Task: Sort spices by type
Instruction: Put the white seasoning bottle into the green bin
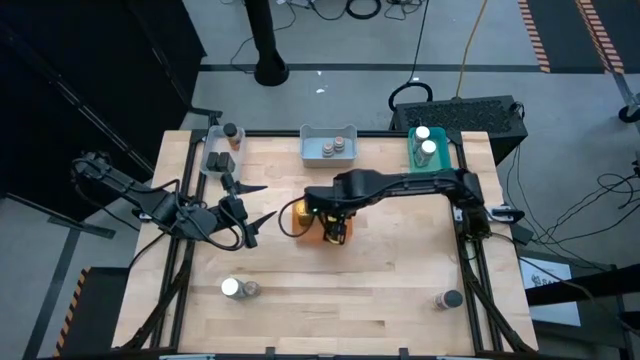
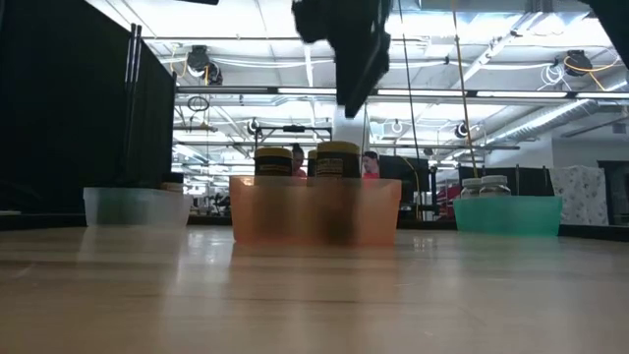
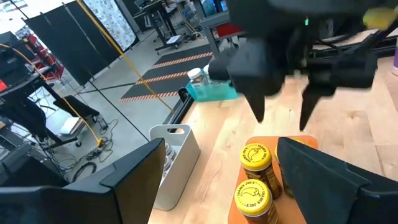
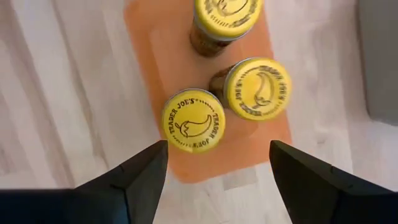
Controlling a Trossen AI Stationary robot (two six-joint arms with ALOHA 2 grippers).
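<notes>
The left gripper [image 1: 250, 205] waited just left of the translucent orange plastic tray [image 1: 303, 232], its two dark fingers spread wide and holding nothing – beyond them, in its wrist view, stood the yellow-lidded amber spice jars [image 3: 256, 157] in that tray. Behind its fingers, at the table's far edge, sat a clear plastic tray with a dark-lidded jar and two black blocks; ahead of them, a blue-grey tray with grey-lidded jars [image 1: 333, 148]

The right gripper [image 1: 334, 230] hung directly over the orange tray, pointing straight down. Its fingers [image 4: 134, 177] were parted and empty, one to each side of the nearest yellow lid [image 4: 193, 120], which stood upright between and a little beyond the tips, its long axis vertical, in line with the gripper's approach. Two more yellow lids [image 4: 257, 88] sat farther on in the same tray. Judged from this, the jar there looked ready to be picked up, and the right arm needed only a straight move down to it

Farther right stood a teal tray with white-lidded jars [image 1: 425, 147]. Loose jars remained at the table's near edge – a white-lidded one [image 1: 231, 288] nearer the left arm, a dark-lidded one [image 1: 448, 299] nearer the right
</notes>
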